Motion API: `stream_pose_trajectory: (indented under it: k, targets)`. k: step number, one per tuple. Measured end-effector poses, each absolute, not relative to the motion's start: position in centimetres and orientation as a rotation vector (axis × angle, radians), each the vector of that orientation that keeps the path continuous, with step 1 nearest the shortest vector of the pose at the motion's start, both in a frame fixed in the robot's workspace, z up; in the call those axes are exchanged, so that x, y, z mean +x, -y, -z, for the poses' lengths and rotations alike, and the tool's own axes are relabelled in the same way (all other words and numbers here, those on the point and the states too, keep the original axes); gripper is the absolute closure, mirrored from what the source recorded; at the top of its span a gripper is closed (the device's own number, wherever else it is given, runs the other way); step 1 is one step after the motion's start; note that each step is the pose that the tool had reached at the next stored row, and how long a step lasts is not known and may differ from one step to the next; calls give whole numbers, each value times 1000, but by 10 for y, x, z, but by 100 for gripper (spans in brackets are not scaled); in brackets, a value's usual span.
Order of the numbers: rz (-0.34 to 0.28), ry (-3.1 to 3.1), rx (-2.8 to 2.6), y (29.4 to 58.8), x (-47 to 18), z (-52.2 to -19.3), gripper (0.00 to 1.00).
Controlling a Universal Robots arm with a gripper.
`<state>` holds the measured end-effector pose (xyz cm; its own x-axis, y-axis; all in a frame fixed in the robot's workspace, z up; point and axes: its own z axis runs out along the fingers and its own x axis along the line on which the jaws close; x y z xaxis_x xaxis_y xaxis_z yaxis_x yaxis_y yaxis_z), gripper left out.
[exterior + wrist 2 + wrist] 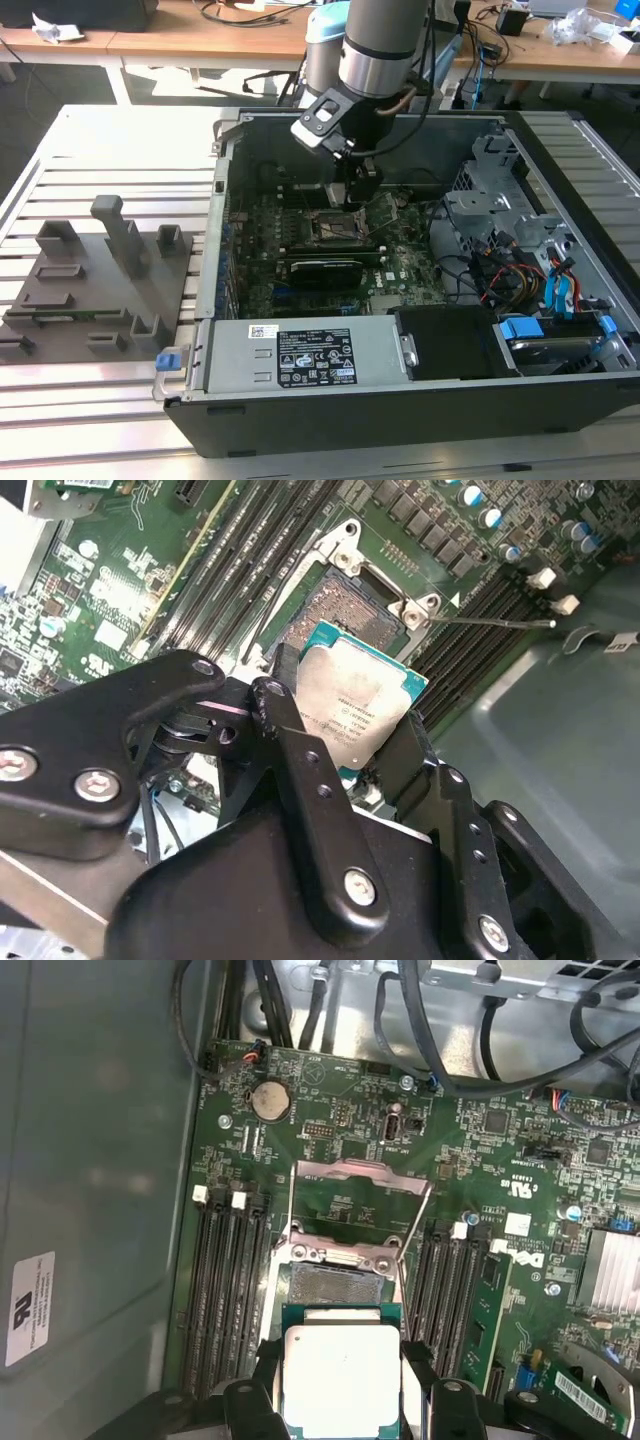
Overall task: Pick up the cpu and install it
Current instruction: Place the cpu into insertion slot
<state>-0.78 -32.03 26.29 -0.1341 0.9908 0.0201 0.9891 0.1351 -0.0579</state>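
Note:
The cpu (pixel 342 1375), a small square chip with a silvery top plate and a teal rim, sits between my black fingers (pixel 248 1408) in both wrist views; the second wrist view shows the cpu (pixel 355 705) clamped at its edges. My gripper (pixel 340 730) is shut on it. It hangs just above and partly over the open socket (pixel 330 1280), whose metal frame (pixel 355 1185) is flipped up. In the exterior view my gripper (pixel 355 195) reaches down into the open computer case (pixel 400 400) over the motherboard's socket (pixel 335 228).
Memory slots (pixel 225 1290) run along both sides of the socket. A thin metal lever (pixel 500 622) stands out beside it. A long black card (pixel 325 268), drive cage (pixel 490 190) and cables (pixel 520 275) lie inside the case. A grey fixture (pixel 95 280) rests at the exterior view's left.

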Motion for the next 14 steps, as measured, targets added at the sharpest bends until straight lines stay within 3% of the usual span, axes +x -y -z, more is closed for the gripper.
stream_pose_trajectory:
  k: [14]
  targets:
    - [-42, 2177, -2188, 320, -8, -263, 45]
